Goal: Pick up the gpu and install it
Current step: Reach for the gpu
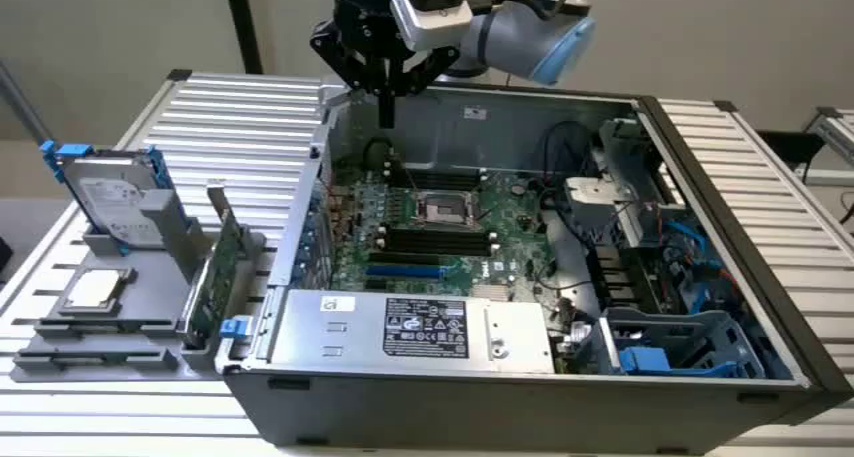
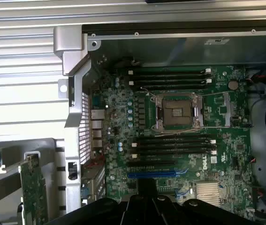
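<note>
Standing on its long edge in a grey rack, the gpu is on the tabletop, outside the open computer case. It is just beside the case wall at the exterior view's left, close to the near corner of the case. Its green circuit board is visible, and the card is upright with nothing touching it from above. The gripper is well apart from the card. It hangs above the far corner of the case on the same side, over the far edge of the motherboard. Its two fingers are pressed together and they hold nothing. They point straight down into the case, and the black body of the gripper is vertical above them. The arm reaches it from behind the far edge of the case, with its grey and blue joint bent toward the exterior view's right. A hard drive in a blue frame stands in the same rack, on the side of the gpu away from the case. In the wrist view the motherboard lies flat on the case floor, with its socket in the middle.
</note>
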### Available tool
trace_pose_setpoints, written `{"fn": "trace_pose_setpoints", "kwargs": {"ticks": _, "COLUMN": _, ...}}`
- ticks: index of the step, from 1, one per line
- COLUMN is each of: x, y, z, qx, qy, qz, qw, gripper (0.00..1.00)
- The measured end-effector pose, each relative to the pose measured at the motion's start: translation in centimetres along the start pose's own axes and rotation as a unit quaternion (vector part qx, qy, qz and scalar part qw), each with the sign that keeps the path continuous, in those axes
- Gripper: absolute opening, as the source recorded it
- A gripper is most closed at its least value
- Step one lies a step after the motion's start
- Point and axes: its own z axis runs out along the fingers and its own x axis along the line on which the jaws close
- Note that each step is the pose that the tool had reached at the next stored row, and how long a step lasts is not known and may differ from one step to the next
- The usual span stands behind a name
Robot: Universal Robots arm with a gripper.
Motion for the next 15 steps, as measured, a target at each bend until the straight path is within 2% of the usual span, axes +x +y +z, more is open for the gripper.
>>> {"fn": "trace_pose_setpoints", "kwargs": {"ticks": 15, "x": 0.24, "y": -0.03, "z": -0.02, "qx": 0.0000, "qy": 0.0000, "qz": 0.000, "qw": 1.0000, "gripper": 0.11}}
